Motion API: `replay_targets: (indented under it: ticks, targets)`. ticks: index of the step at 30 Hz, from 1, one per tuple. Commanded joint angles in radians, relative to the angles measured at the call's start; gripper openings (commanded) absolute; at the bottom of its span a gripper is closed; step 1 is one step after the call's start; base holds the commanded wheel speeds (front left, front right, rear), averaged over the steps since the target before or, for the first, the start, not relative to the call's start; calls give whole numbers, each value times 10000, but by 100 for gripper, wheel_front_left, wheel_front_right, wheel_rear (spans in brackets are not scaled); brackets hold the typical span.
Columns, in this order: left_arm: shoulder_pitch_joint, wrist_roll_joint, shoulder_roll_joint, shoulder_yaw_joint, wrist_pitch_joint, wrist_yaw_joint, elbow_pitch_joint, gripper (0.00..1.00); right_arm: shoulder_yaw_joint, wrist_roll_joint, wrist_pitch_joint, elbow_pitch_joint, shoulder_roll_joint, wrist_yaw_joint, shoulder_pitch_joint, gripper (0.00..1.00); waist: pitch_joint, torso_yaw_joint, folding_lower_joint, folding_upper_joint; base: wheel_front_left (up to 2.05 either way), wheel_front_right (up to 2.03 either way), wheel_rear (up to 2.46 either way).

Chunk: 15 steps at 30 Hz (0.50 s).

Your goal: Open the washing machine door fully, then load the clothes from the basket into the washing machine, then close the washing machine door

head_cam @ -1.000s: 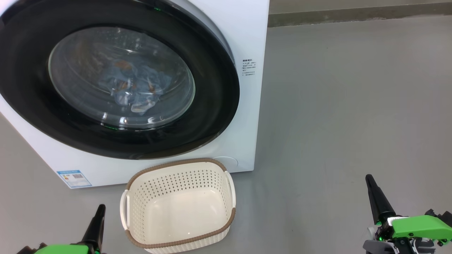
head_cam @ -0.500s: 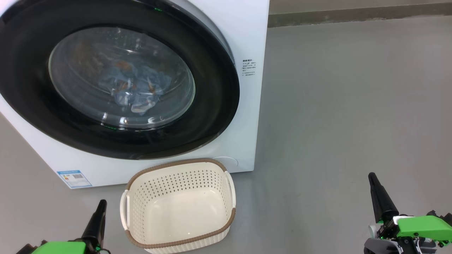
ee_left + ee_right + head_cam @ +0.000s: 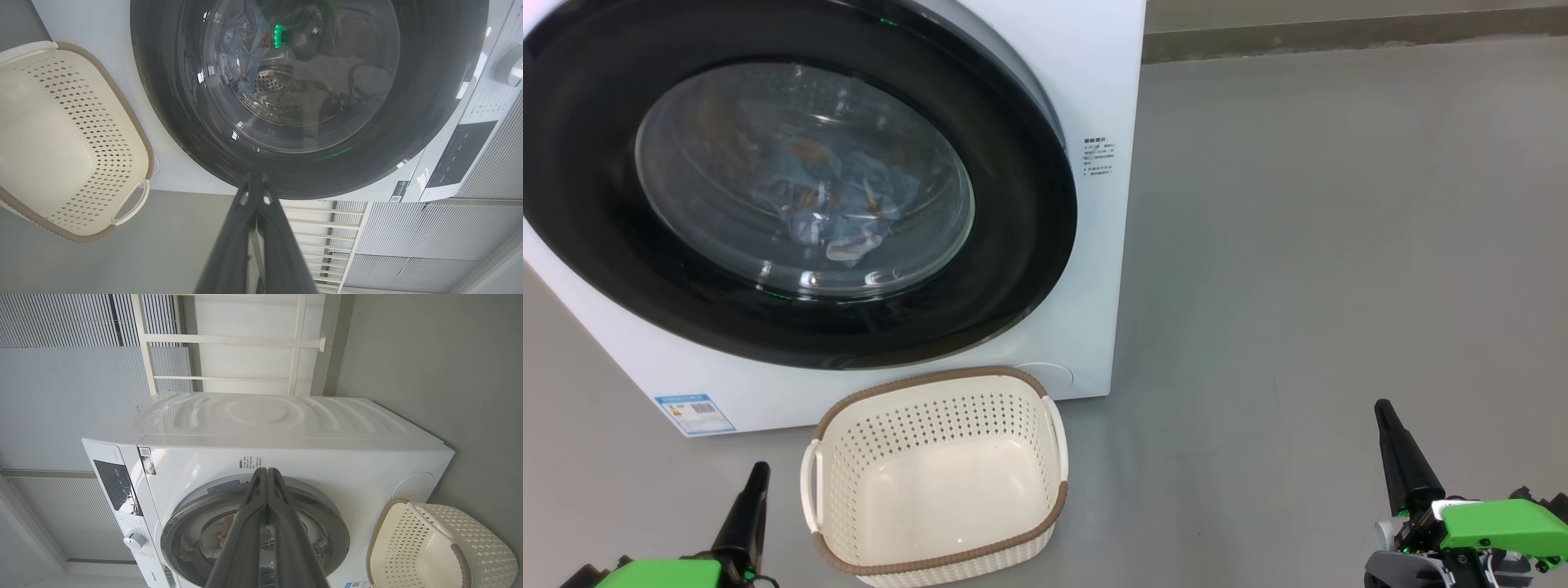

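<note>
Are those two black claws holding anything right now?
Nothing is held: the left gripper and the right gripper are both shut and empty, hanging clear of the basket.

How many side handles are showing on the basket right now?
2. The left handle is on the left side of the basket, and the right handle is on the opposite side. None seem hidden.

Your left gripper, fingers pressed together, points at the black rim of the washing machine door. The clothes show behind its glass, and the basket sits to the left.
</note>
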<state>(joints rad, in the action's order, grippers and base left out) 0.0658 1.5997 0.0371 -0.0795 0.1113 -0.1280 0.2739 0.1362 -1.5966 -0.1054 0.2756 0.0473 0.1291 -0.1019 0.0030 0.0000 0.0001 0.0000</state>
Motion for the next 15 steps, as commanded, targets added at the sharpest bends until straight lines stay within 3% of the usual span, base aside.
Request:
replay_targets:
  ticks: [1,15]
  targets:
    - [422,80,131,-354,28,-27,-290,0,-216,-113,-85,-309,30,16,-61,0,0,0,-1,0,0,0,0]
    - [422,83,131,-351,26,-27,-290,0,-218,-115,-84,-309,30,16,-61,0,0,0,-1,0,0,0,0]
